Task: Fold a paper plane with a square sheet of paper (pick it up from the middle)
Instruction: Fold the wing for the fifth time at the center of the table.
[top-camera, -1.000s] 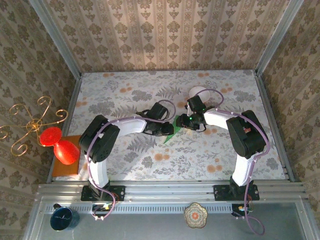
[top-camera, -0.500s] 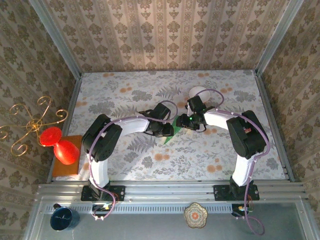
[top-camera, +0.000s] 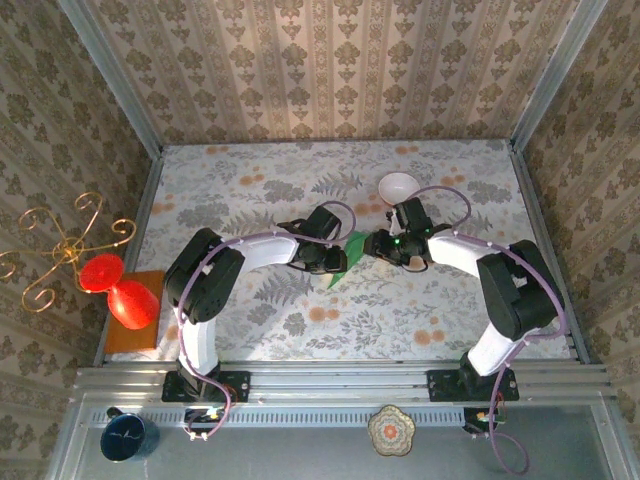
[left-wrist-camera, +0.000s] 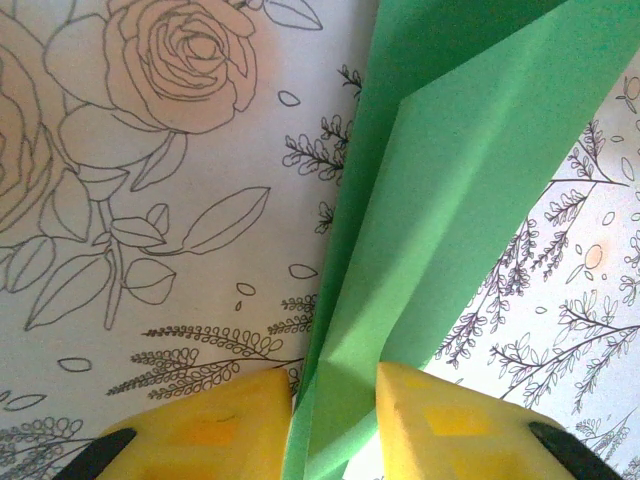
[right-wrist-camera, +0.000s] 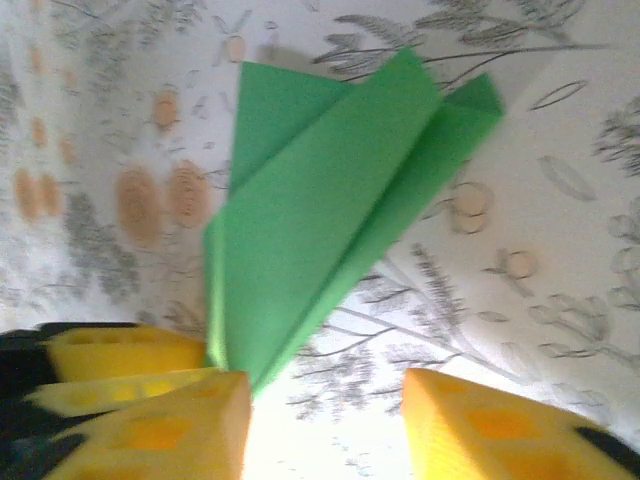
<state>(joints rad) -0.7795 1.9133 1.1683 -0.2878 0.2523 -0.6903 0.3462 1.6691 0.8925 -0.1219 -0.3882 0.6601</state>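
Observation:
The square sheet of paper is folded into a narrow green dart, the paper plane (top-camera: 348, 256), in the middle of the flowered table. My left gripper (top-camera: 330, 258) is part open around its narrow end. In the left wrist view the folded layers (left-wrist-camera: 450, 190) run up from between the yellow fingers (left-wrist-camera: 210, 425) of that gripper (left-wrist-camera: 335, 425). My right gripper (top-camera: 380, 246) sits just right of the plane. In the right wrist view it (right-wrist-camera: 325, 420) stands open with bare tablecloth between its jaws, and the plane (right-wrist-camera: 320, 200) fans out ahead, its tip beside the left finger (right-wrist-camera: 165, 425).
A white bowl (top-camera: 398, 186) stands just behind the right gripper. At the left edge a red goblet-shaped object (top-camera: 120, 290) rests on an orange board (top-camera: 128, 338) beside a gold wire stand (top-camera: 60, 250). Patterned walls close in the table's sides and back.
The right arm has swung to the right and its gripper has backed off the plane, uncovering the white bowl. The left gripper shifted a little right early on and stays part open around the paper.

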